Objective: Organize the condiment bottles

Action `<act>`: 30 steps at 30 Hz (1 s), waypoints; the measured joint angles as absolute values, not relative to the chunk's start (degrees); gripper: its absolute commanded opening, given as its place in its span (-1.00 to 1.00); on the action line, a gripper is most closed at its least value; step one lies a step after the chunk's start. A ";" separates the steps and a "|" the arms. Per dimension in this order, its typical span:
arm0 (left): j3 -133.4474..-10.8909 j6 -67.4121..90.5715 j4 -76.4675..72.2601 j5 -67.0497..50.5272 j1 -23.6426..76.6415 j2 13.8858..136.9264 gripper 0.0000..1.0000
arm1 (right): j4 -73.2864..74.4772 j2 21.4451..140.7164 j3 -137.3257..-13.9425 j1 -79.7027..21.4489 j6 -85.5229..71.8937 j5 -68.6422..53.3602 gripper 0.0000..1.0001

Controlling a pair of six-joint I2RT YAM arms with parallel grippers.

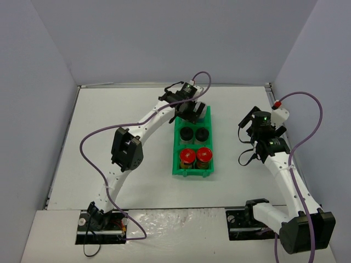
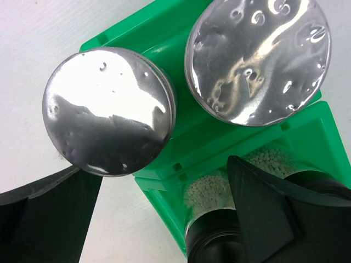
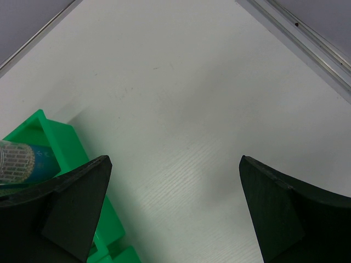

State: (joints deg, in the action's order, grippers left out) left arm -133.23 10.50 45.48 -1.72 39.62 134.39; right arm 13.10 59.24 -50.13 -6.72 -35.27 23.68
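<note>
A green divided bin (image 1: 178, 159) holds the jars. Two red-capped jars (image 1: 187, 156) (image 1: 204, 155) stand in its near section and two black-capped jars (image 1: 186, 134) (image 1: 202, 133) in the middle. My left gripper (image 1: 191, 112) hovers over the far section and hides it from above. In the left wrist view two silver-capped jars (image 2: 107, 109) (image 2: 258, 57) stand side by side at the bin's far end, just ahead of my left gripper (image 2: 164, 170), which is open and empty. A black-capped jar (image 2: 219, 241) shows between its fingers. My right gripper (image 1: 254, 123) (image 3: 175, 159) is open and empty over bare table, right of the bin.
The table's raised metal edge (image 3: 307, 44) runs along the far right, with grey walls behind. The bin's corner (image 3: 55, 137) and a jar body (image 3: 16, 161) show at the left of the right wrist view. Purple cables loop over both arms.
</note>
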 measured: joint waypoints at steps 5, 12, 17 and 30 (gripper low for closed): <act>-132.16 10.50 44.28 -1.72 39.62 134.19 0.84 | 13.09 59.24 -50.13 -6.69 -35.11 23.67 1.00; -129.70 10.06 43.79 -1.75 39.64 133.08 0.85 | 13.08 59.24 -50.13 -6.66 -35.11 23.66 1.00; -129.27 9.14 43.89 -1.79 39.64 129.97 0.85 | 13.09 59.24 -50.13 -6.66 -35.14 23.66 1.00; -119.32 8.72 44.00 9.06 39.74 108.14 0.92 | 13.08 59.56 -50.17 -6.57 -35.12 23.53 1.00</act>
